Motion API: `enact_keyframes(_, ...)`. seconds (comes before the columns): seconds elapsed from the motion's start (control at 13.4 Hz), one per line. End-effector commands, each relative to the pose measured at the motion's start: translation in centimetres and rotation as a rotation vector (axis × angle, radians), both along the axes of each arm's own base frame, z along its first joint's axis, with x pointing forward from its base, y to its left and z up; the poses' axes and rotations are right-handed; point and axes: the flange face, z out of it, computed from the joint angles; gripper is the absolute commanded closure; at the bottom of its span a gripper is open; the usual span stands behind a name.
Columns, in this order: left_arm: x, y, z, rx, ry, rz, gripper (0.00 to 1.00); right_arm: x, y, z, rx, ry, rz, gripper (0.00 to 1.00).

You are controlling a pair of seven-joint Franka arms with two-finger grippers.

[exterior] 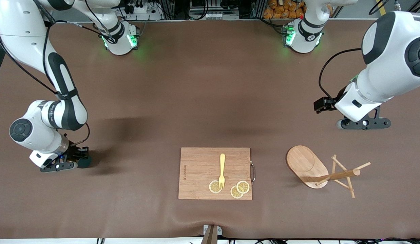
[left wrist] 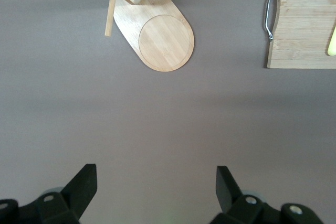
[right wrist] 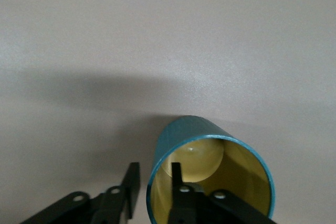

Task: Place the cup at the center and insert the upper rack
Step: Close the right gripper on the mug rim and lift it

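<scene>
The teal cup (exterior: 84, 162) with its yellow inside (right wrist: 239, 174) stands on the table toward the right arm's end. My right gripper (exterior: 71, 159) is down over it. One finger (right wrist: 177, 174) is inside the cup and the other finger (right wrist: 132, 179) is outside, not yet shut on its wall. The upper rack (exterior: 308, 166), a wooden mug tree, stands upright toward the left arm's end. My left gripper (exterior: 362, 123) hangs open above the table, farther from the front camera than the rack (left wrist: 165, 38).
A bamboo cutting board (exterior: 199, 173) with a metal handle lies near the table's middle front, also seen in the left wrist view (left wrist: 302, 30). On it are a yellow fork (exterior: 222, 169) and three lemon slices (exterior: 243, 187).
</scene>
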Motion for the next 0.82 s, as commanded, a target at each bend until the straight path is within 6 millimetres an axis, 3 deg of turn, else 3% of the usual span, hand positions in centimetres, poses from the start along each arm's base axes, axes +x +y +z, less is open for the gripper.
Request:
enact_keyframes(0.0, 0.7, 1.6, 0.5, 0.009, -0.015, -0.027, 0.0, 0.4, 0.5, 0.2, 0.002, 0.009, 0.028, 1.0)
enact_keyframes(0.15, 1.3, 4.4, 0.3, -0.001, -0.009, -0.014, 0.0, 0.7, 1.0, 0.6, 0.004, 0.013, 0.033, 1.0)
enact_keyframes(0.37, 1.4, 5.1, 0.3, -0.003, -0.008, -0.009, 0.0, 1.7, 2.2, 2.5, 0.008, 0.004, 0.051, 1.0)
enact_keyframes(0.52, 1.3, 5.2, 0.6, -0.004, -0.012, -0.015, 0.0, 2.4, 5.0, 5.0, 0.026, 0.002, 0.078, 1.0)
enact_keyframes(0.75, 1.3, 5.3, 0.5, -0.001, -0.011, -0.014, 0.0, 2.6, 9.7, 7.2, 0.036, -0.012, 0.141, 1.0)
